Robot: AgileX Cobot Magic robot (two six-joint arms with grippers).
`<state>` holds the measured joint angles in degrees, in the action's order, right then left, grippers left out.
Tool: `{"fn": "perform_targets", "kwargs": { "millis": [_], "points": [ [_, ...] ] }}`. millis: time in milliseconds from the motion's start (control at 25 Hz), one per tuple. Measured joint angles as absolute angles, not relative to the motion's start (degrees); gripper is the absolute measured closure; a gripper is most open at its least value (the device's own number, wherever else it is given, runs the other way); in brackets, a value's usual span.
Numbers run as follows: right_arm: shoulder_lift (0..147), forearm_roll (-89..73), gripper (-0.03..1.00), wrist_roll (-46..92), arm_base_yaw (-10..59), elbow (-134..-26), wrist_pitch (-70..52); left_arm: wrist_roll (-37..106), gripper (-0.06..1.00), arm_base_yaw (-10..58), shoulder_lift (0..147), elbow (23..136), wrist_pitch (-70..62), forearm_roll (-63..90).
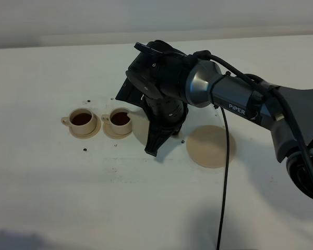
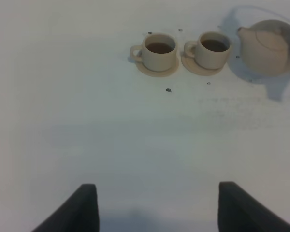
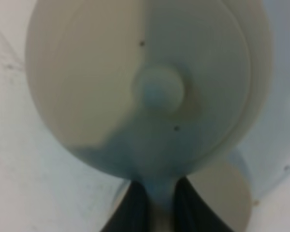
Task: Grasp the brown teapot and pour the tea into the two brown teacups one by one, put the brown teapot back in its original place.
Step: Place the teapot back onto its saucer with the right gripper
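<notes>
Right gripper [image 3: 154, 208] is clenched on the handle of the brown teapot [image 3: 150, 87], which fills the right wrist frame. From the high camera the arm hides most of the teapot at frame centre, just right of the two teacups [image 1: 83, 123] [image 1: 120, 123], both holding dark tea. Empty wide saucer [image 1: 211, 146] lies right of centre, apart from the cups. Left gripper [image 2: 154, 205] hangs released, fingers spread. White table [image 1: 94, 198] stays bare across the lower frame.
</notes>
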<state>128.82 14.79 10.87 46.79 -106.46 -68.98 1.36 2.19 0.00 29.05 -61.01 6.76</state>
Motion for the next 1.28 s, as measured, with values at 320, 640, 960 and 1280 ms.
{"fn": "perform_targets", "kwargs": {
  "millis": [320,640,960,1280],
  "points": [
    [128.65,13.11,0.88,10.53,46.79,-106.46,-66.72,1.36,0.43,2.19,0.0,29.05,-61.01,6.76],
    [130.04,13.11,0.88,10.52,46.7,-106.46,-67.92,1.36,0.43,2.19,0.0,29.05,-61.01,6.76],
    [126.57,12.01,0.88,10.47,45.34,-106.21,-69.89,1.36,0.43,2.19,0.0,29.05,-61.01,6.76],
    [115.08,11.12,0.88,9.17,42.01,-90.91,-69.1,1.36,0.43,2.19,0.0,29.05,-61.01,6.76]
  ]
}}
